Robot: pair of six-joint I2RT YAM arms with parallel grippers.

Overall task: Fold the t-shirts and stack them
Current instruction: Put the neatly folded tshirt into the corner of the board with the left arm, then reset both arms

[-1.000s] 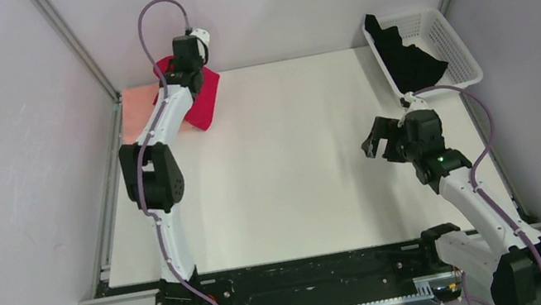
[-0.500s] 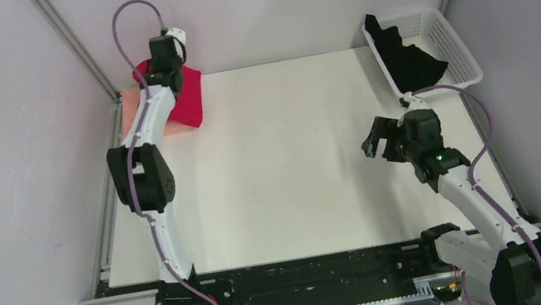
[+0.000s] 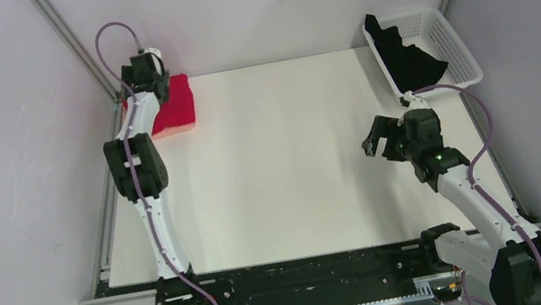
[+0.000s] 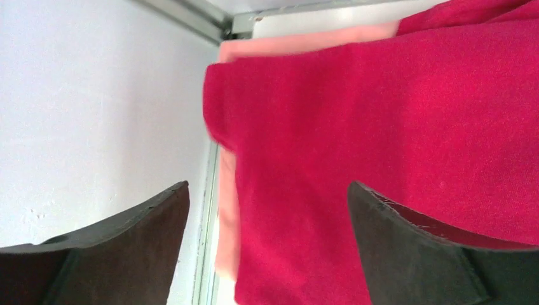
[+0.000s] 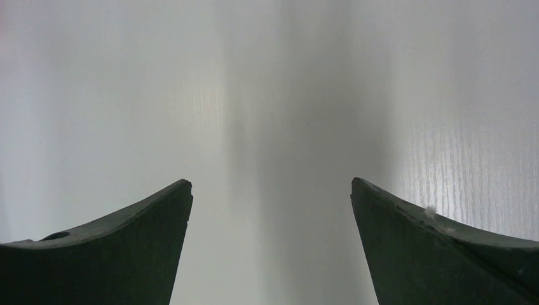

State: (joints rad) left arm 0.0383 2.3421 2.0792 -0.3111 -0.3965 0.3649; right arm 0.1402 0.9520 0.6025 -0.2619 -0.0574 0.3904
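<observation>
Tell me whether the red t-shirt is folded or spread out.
Folded: the red t-shirt lies as a compact rectangle atop the salmon-pink t-shirt, whose edges show beneath.

Count of items, all views. T-shirts: three in total, namely one red t-shirt [image 3: 175, 104], one salmon-pink t-shirt [image 4: 305, 44] and one black t-shirt [image 3: 407, 58]. By colour, no two are alike: one of each. Basket [image 3: 455, 38]: one, of white mesh. Table [image 3: 288, 174]: one. Arms: two, both mine, one left arm [image 3: 137, 169] and one right arm [image 3: 469, 194]. Grippers: two, my left gripper [image 4: 268, 184] and my right gripper [image 5: 270, 184], one per arm. Fingers [image 4: 130, 238]: two on each gripper, so I count four altogether, all dark.
</observation>
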